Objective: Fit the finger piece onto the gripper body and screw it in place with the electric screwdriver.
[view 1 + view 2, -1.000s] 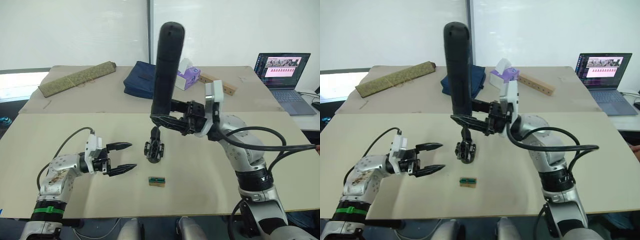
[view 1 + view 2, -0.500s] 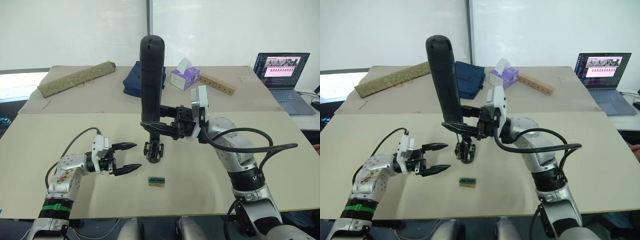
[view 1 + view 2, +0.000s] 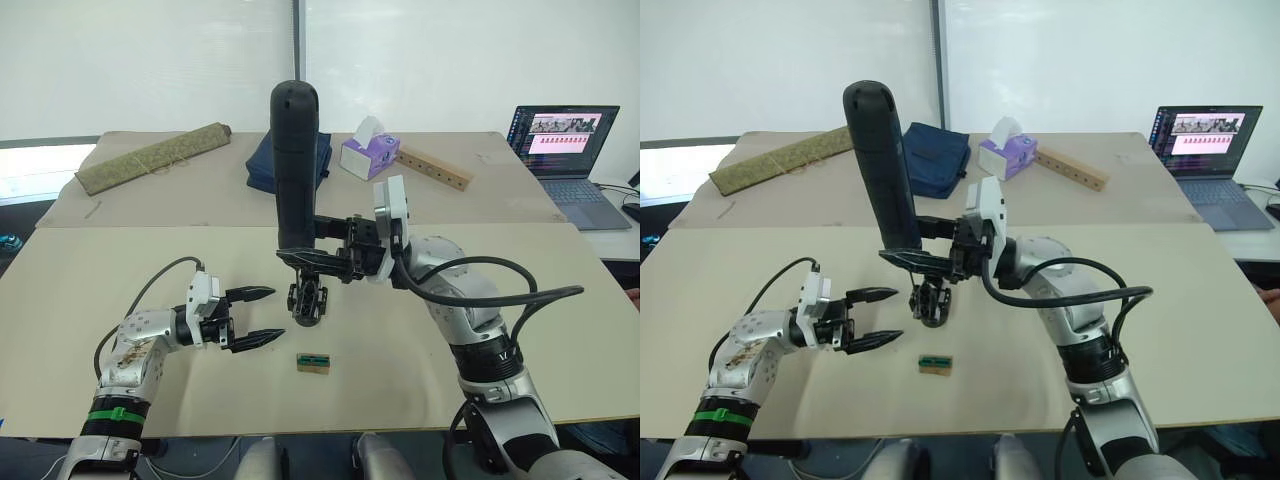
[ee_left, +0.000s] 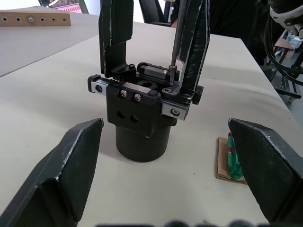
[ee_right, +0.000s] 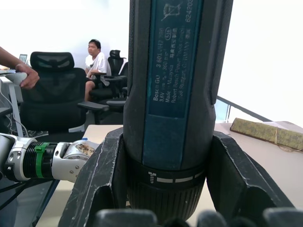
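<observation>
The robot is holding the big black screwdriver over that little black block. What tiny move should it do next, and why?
Probably ease the electric screwdriver straight down so its bit seats in the screw. The right gripper holds it upright over the gripper body, and the bit tip sits right at a screw on top. The left gripper waits open beside the body, not touching it.
</observation>
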Robot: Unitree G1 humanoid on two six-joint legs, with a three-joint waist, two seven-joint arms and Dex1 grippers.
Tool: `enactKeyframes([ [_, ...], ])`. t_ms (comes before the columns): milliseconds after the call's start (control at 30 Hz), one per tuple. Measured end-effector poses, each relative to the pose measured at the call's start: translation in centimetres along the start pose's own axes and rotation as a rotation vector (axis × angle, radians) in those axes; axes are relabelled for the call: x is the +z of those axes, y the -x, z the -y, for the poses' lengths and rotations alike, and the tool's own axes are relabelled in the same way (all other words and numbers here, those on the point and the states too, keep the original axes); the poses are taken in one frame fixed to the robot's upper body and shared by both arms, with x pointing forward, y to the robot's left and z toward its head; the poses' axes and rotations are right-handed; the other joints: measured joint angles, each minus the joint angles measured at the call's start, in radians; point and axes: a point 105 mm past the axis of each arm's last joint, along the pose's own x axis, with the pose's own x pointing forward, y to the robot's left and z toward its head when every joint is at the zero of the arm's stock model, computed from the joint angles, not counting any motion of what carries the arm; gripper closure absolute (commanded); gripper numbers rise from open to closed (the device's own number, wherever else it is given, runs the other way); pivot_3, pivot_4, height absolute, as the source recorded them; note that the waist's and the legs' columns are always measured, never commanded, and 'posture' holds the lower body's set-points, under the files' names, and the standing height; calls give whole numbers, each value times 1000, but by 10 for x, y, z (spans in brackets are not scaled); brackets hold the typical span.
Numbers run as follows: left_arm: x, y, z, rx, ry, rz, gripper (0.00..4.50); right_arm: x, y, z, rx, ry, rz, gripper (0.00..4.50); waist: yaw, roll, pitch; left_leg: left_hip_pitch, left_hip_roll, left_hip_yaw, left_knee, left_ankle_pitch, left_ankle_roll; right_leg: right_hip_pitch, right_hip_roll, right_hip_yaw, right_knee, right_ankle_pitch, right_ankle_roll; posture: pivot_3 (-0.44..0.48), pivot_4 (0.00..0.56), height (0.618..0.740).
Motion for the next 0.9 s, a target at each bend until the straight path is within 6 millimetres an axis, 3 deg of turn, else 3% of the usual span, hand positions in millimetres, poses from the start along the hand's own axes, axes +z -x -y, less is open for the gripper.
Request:
enactKeyframes([
  [900,0,-17,0,11,-13,-1,0,2,-2,4,5,18,-7,2597,0,0,0,0,0,-2,0,0,0,0,0,0,0,0,0,0,150,740],
])
